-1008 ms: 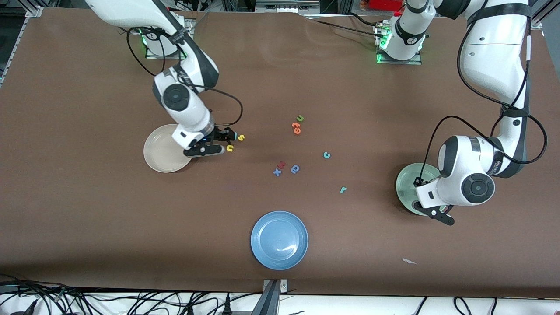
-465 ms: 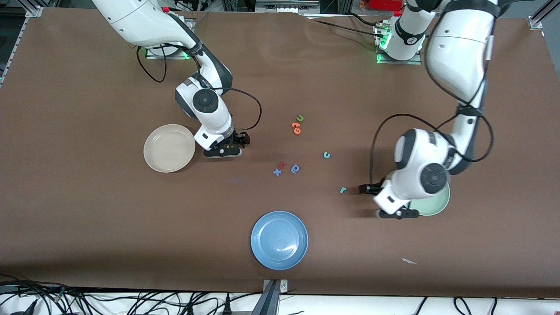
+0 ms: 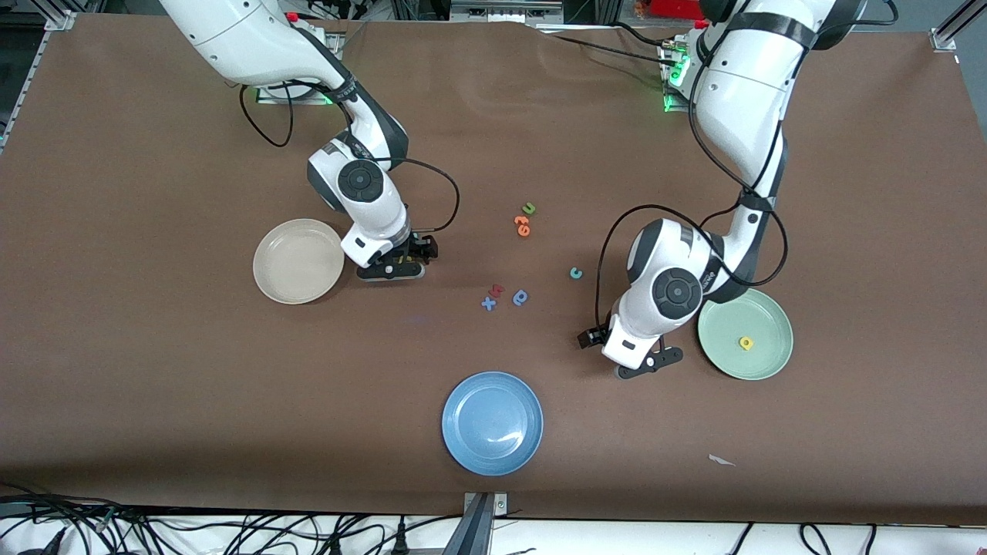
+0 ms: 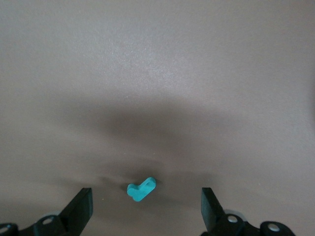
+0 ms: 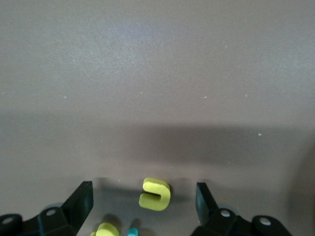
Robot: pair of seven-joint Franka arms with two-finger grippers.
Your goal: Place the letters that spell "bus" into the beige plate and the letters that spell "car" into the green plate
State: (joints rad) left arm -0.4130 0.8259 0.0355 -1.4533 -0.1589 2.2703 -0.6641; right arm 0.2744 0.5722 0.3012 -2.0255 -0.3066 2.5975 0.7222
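1. Brown table (image 3: 154, 385), seen from the front view, clock positions read from its middle.
2. Left gripper (image 4: 146, 199): low over the table at about 4 o'clock, fingers (image 4: 81, 206) spread wide and released. The teal r (image 4: 141, 189) lies flat on the table between them, touching neither.
3. Green plate (image 3: 725, 320): just beside that gripper, toward the left arm's end of the table. The yellow a (image 3: 746, 343) lies in it.
4. Teal c (image 3: 575, 273): on the table at 3 o'clock, near the middle and apart from both plates.
5. Right gripper (image 5: 144, 196): low over the table at about 10 o'clock, fingers (image 5: 81, 199) parted and clasping nothing. The yellow s lies between them. The yellow u and a teal sliver (image 5: 132, 232) show at the wrist view's edge.
6. Beige plate (image 3: 270, 254): at 9 o'clock, just beside the right gripper.
7. Sundries: green u (image 3: 529, 208) and orange letters (image 3: 523, 225) at 12 o'clock; blue round letter (image 3: 521, 297), blue x (image 3: 488, 304) and a red letter (image 3: 497, 290) near the middle; blue plate (image 3: 463, 401) at 6 o'clock.
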